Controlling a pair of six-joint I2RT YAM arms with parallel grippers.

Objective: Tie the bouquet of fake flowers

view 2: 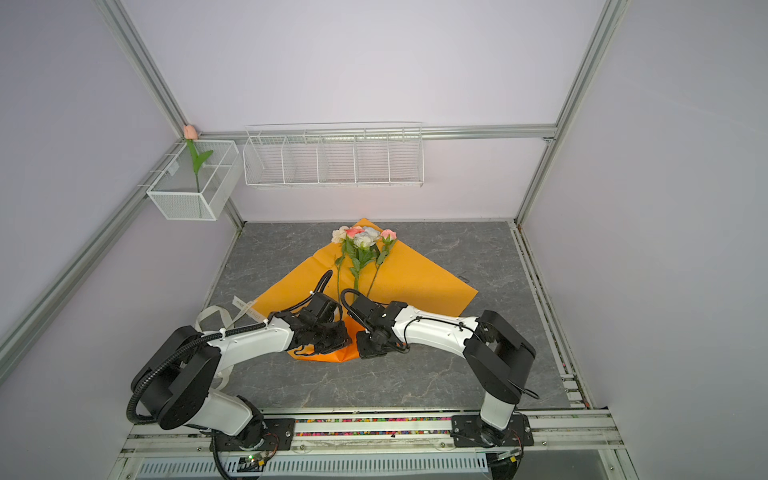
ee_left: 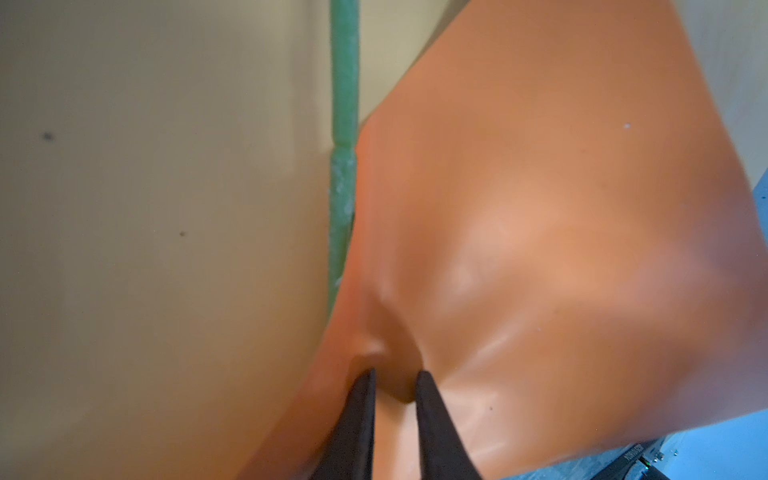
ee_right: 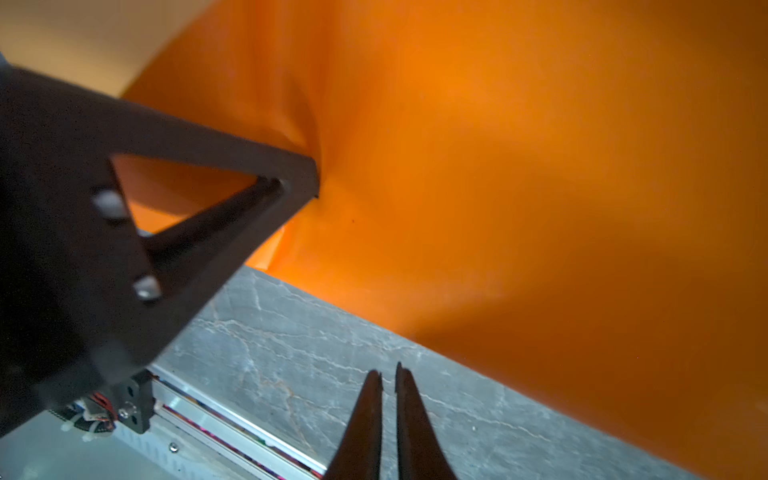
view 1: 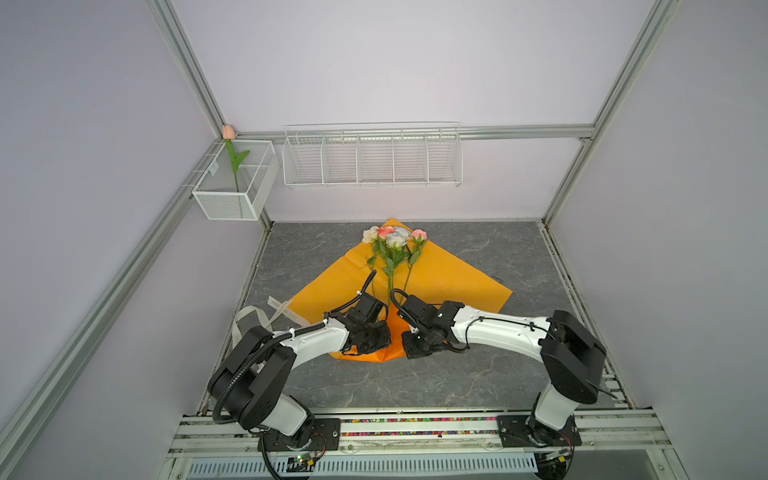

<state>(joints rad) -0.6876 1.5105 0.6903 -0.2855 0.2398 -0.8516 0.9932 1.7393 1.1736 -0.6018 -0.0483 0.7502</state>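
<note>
The bouquet of fake flowers, small white, cream, pink and pale-blue artificial roses on green leafy stems, lies flat on a diamond-shaped sheet of orange wrapping paper near the middle of the grey marbled tabletop. In both top views its long axis runs from 12 o'clock to 6 o'clock: blooms at the paper's 12 o'clock corner, stems pointing down toward the 6 o'clock corner, their ends hidden behind the wrists

At that 6 o'clock corner the left gripper is clamped on a raised pucker of the orange wrapping paper, the sheet bulging between its fingers, with one green stem running in under the lifted fold. The right gripper sits just beside it at 3 o'clock, its jaws drawn almost together on nothing, over bare tabletop at the paper's edge

From the pinch the stems lead straight off toward 12 o'clock, and the flap is folded up over their lower part; the left arm already holds the sheet, the right is free to pin the stems. A pale printed ribbon lies at 9 o'clock of the left gripper, partly under that arm, off the paper
</note>
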